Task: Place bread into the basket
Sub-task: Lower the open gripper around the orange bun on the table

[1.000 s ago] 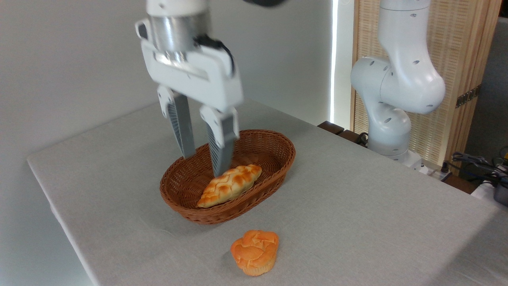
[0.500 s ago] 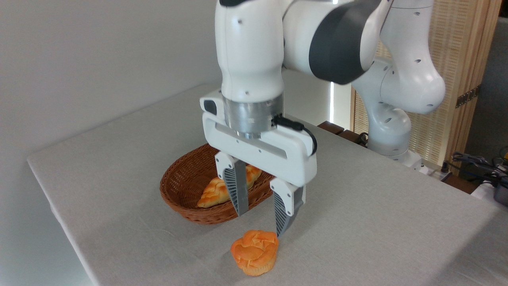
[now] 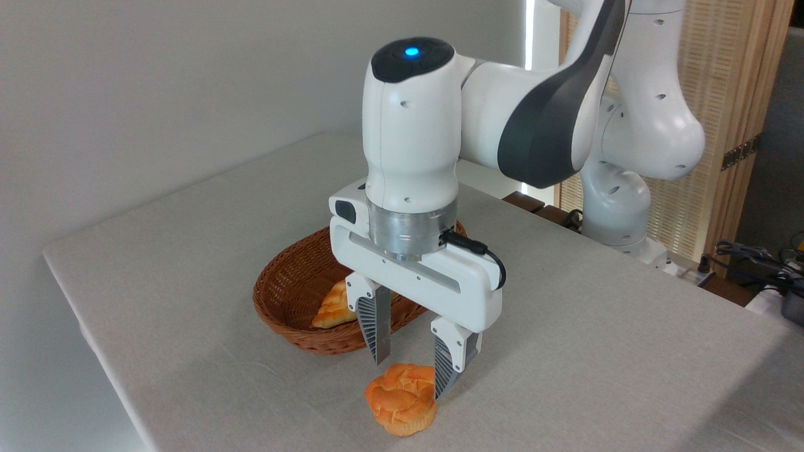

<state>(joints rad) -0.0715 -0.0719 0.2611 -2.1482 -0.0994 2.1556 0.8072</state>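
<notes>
Grey cloth covers the desk (image 3: pixel 565 351), which stands before a plain pale wall beside a slatted wooden screen (image 3: pixel 722 157). Two breads and one basket lie on it. One oval brown woven wicker basket (image 3: pixel 295 295) with a braided rim holds one long pale-golden braided loaf (image 3: pixel 330 307), partly hidden behind the arm. One small round orange-golden bun (image 3: pixel 401 398) with a cracked, knotted top and a paler ridged base sits on the cloth just in front of the basket, outside it. One white arm's gripper (image 3: pixel 411 370) has come down lower than half a second ago; its ribbed grey fingers (image 3: pixel 375 326) stand wide apart, straddling the bun's top, holding nothing.
</notes>
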